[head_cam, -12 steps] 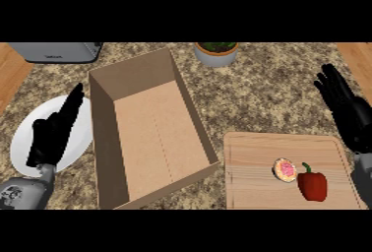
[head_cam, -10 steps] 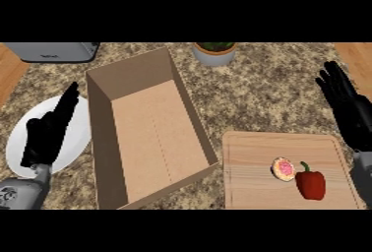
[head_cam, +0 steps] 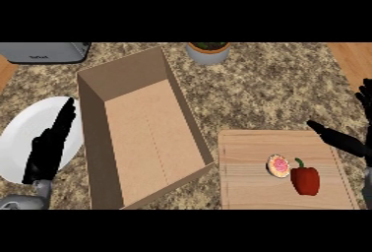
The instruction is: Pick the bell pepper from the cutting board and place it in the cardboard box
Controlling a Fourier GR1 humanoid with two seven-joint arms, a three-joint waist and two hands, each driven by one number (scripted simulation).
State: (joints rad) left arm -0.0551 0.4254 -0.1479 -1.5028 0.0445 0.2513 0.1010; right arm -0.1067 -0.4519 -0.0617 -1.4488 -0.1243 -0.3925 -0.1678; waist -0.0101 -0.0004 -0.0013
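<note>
One red bell pepper (head_cam: pixel 305 180) lies on the single wooden cutting board (head_cam: pixel 251 192) at the lower right of the counter (head_cam: pixel 276 93), its green stem pointing up and to the left; no hand touches it. Just beside it, to its left and very close or touching (the view does not settle which), sits one round cut piece of fruit (head_cam: pixel 278 166) with a pink face and pale rim. There is one cardboard box (head_cam: pixel 94 147), long and open at the top, standing left of the board with its near right corner just beside the board's left edge; its brown floor shows bare, with nothing in it. One white plate (head_cam: pixel 18 142) lies to the left of the box, partly covered by the left hand (head_cam: pixel 49 150), which rests over it with fingers straight and together, pointing toward the far side of the counter, holding nothing. The right hand (head_cam: pixel 341 140) shows at the right edge, above the board's far right corner, its fingers spread and straight, also holding nothing and well clear of the pepper. At the far edge stand one grey pot (head_cam: pixel 208 52) with something dark and green in it, and one grey appliance (head_cam: pixel 44 51) at the far left corner.
</note>
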